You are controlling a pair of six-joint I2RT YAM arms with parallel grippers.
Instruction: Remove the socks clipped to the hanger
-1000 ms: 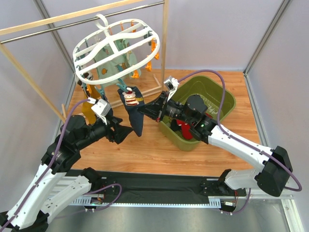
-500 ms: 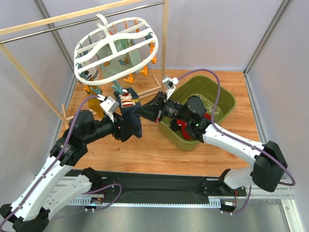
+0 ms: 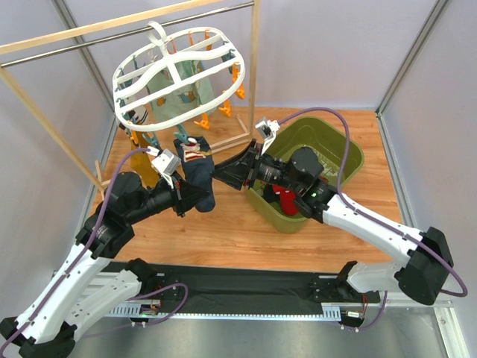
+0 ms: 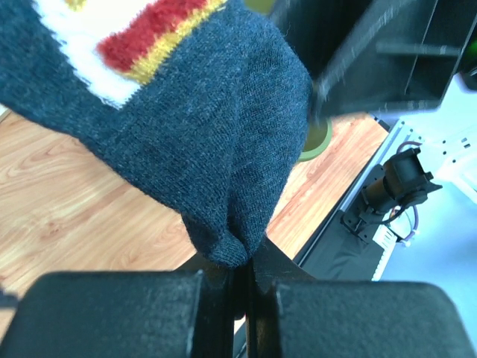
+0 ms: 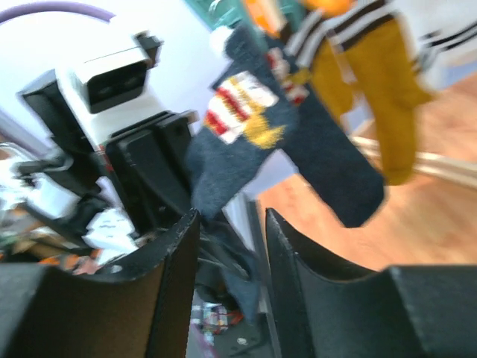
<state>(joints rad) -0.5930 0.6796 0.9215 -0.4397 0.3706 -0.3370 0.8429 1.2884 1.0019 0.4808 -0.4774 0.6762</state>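
Left gripper (image 4: 240,277) jaws clamped on toe of dark grey sock (image 4: 216,149), sock hanging below white hanger (image 3: 175,74), right gripper (image 5: 229,220) jaws apart, empty.

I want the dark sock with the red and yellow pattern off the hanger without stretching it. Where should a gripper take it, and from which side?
Probably the free bottom tip of the dark sock, approached nearly level from the left side: its top hangs from the hanger, and the loose end narrows to a fold a gripper can pinch. The left gripper is shut there.
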